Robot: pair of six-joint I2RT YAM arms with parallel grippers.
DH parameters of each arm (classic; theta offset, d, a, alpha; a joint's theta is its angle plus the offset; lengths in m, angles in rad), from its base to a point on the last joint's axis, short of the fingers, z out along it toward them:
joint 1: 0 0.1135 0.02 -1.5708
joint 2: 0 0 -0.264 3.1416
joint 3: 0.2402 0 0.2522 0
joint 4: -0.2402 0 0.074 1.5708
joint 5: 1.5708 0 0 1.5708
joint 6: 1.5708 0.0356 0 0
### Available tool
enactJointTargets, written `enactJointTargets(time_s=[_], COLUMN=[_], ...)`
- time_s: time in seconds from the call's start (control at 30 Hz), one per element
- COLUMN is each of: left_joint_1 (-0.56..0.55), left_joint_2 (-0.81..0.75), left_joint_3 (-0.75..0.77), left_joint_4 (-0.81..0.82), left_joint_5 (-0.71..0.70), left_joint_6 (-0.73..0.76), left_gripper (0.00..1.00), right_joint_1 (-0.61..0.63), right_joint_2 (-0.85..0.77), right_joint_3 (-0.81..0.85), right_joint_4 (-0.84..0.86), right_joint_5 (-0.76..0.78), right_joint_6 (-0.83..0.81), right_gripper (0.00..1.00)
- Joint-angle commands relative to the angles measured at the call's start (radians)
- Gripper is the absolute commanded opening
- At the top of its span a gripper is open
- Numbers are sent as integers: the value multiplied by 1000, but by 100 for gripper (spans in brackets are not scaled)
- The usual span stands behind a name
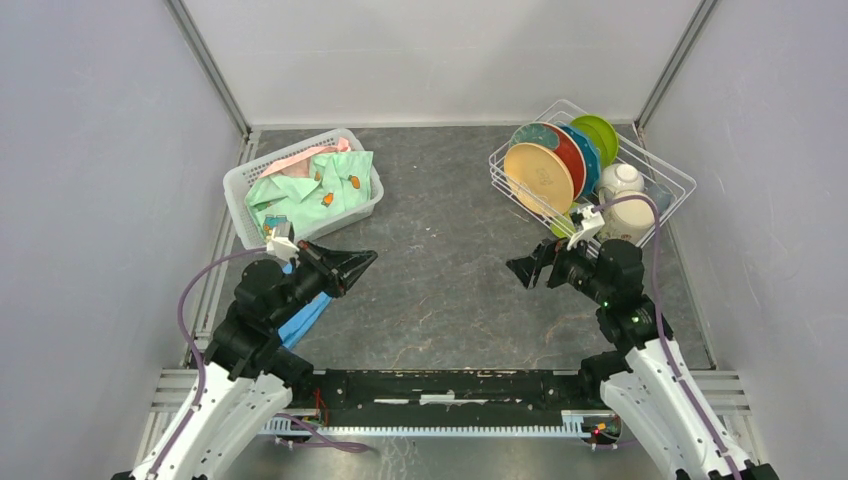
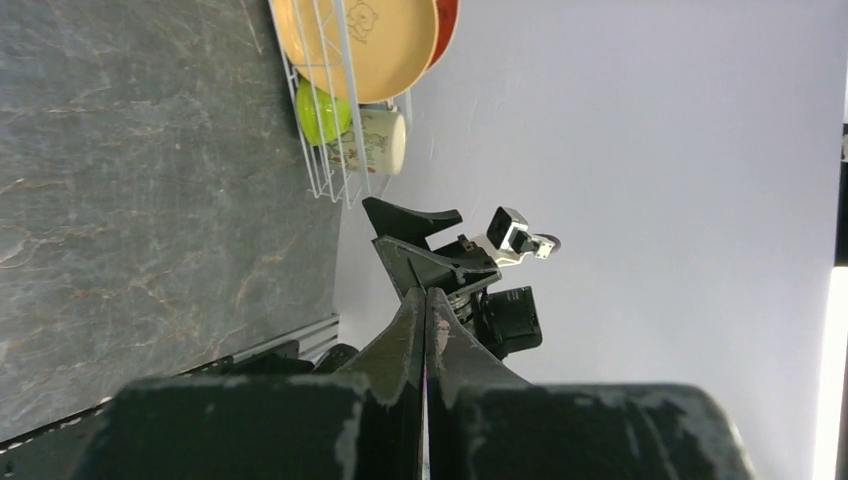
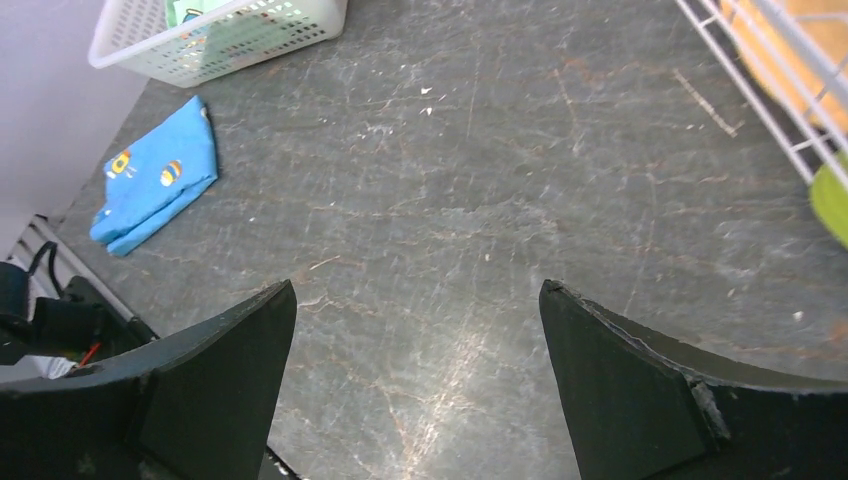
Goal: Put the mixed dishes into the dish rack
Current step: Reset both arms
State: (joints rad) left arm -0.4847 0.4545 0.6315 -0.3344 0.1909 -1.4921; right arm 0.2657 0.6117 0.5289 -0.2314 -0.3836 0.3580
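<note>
The white wire dish rack stands at the back right. Upright in it are an orange plate, a red plate, a blue plate and a lime-green plate. Beside them sit a white bowl and a beige mug. My right gripper hovers open and empty just in front of the rack's near-left corner; in the wrist view its fingers stand wide over bare table. My left gripper is shut on nothing, pointing right over the left part of the table.
A white plastic basket with green and pink clothes stands at the back left. A folded blue cloth lies on the table under the left arm. Grey walls close in both sides, and a metal rail runs along the near edge.
</note>
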Motion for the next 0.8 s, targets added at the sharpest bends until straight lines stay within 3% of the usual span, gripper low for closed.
enactJointTargets(time_s=[0.0,0.77], left_joint_1=[-3,-3], left_joint_2=[-55,-68], left_joint_3=[-66,-83], left_joint_4=[3,-6], left_joint_5=[-14,-9], left_joint_6=[-21,-21], left_gripper=[2,2], right_joint_1=[0,0], right_joint_2=[-52,-79], right_joint_3=[-54,-33], right_joint_4=[102,85], right_joint_5=[-54,21], right_joint_6=[113,118], right_gripper=[98,98])
